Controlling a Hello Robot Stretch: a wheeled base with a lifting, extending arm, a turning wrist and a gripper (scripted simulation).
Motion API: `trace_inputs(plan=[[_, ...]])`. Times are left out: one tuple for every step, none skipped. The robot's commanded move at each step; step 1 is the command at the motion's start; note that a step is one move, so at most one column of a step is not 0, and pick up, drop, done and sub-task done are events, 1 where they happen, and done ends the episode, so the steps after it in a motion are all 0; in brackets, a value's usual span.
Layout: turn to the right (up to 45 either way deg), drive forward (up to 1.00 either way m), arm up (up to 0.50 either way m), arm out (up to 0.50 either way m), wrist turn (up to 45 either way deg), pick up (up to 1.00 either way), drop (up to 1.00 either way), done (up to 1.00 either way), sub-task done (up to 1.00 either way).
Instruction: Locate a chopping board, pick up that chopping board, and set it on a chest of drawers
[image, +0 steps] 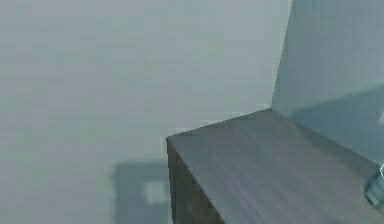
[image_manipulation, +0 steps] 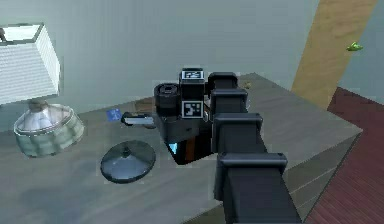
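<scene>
- Dark grey round domed lid (image_manipulation: 128, 160) lies on the grey wood-grain furniture top (image_manipulation: 300, 120), near-left of the dark square arm (image_manipulation: 245, 160). It's not the chopping board.
- Gripper (image_manipulation: 140, 118) is just beyond the lid, fingers toward a small blue object (image_manipulation: 115, 115). Finger spread: can't tell. Whether it holds anything: can't tell.
- White squares with black marks (image_manipulation: 190, 107) beside the gripper body.
- Far left: lamp with white shade and glassy domed base (image_manipulation: 45, 128).
- Far right: tan wooden door (image_manipulation: 335, 50), dark red floor (image_manipulation: 355, 120).
- Forward view: the furniture top corner against a pale grey wall (image: 100, 80), with a bluish glass piece (image: 378, 185) at the right edge.
</scene>
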Motion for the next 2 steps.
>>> trace_inputs(plan=[[0.0,0.00,0.00,0.00,0.0,0.00,1.00,0.00,0.00],[0.0,0.00,0.00,-0.10,0.0,0.00,0.00,0.00,0.00]])
